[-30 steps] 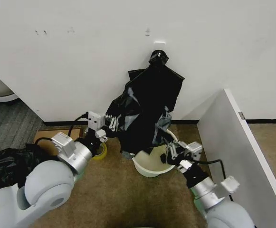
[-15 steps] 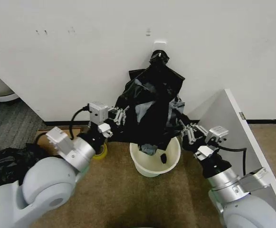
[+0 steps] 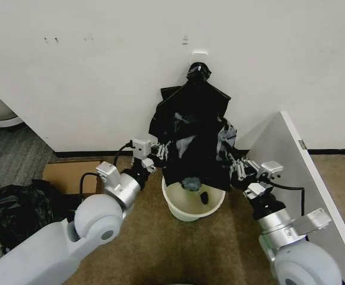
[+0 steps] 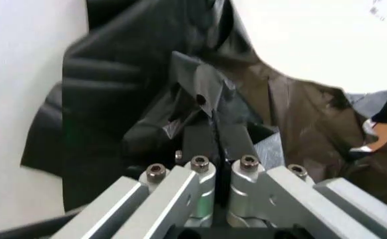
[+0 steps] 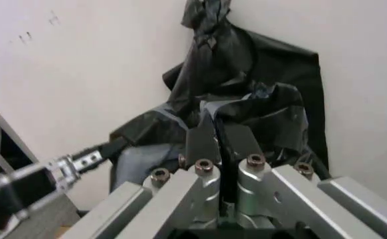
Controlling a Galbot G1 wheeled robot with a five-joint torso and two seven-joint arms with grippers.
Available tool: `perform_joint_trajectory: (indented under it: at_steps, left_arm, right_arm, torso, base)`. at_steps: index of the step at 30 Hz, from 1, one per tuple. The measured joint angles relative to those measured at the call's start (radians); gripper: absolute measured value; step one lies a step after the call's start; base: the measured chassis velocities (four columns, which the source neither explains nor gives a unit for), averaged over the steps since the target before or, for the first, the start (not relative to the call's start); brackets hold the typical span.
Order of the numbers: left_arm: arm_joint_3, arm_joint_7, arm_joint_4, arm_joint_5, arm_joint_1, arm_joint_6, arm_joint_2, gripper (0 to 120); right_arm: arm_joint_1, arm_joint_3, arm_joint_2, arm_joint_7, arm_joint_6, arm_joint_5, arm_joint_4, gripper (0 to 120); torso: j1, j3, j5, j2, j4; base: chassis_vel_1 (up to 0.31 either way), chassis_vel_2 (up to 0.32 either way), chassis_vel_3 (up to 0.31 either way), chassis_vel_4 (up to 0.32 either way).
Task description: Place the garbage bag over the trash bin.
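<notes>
Head view: the bag [image 3: 191, 155] hangs spread above the bin [image 3: 193, 202], which stands on the carpet by the wall. The left pincer [image 3: 160, 151] grips the bag's left edge; the right pincer [image 3: 232, 164] grips its right edge. A knotted bundle [image 3: 198, 95] hangs on the wall behind.

Left wrist view: the left pincer [image 4: 214, 130] is clamped on a fold of the bag [image 4: 123, 104].

Right wrist view: the right pincer [image 5: 218, 138] is clamped on the bag [image 5: 260, 109], with the left pincer [image 5: 80, 160] farther off.
</notes>
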Motion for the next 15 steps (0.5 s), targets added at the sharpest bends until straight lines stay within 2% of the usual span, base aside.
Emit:
perform_joint_trajectory:
  at_steps: [5, 15]
  left_arm:
    - [0.013, 0.000, 0.020, 0.027, 0.027, -0.009, -0.003, 0]
    - [-0.020, -0.009, -0.008, 0.053, 0.110, -0.009, 0.013, 0]
  right_arm:
    - [-0.034, -0.021, 0.042, 0.003, 0.014, -0.024, -0.041, 0]
    - [-0.103, -0.030, 0.093, 0.021, 0.044, -0.064, -0.114, 0]
  torso:
    - [0.000, 0.000, 0.0002, 0.000, 0.0001]
    - [0.000, 0.000, 0.0002, 0.000, -0.0001]
  base:
    - [0.000, 0.000, 0.000, 0.000]
    - [0.000, 0.000, 0.000, 0.000]
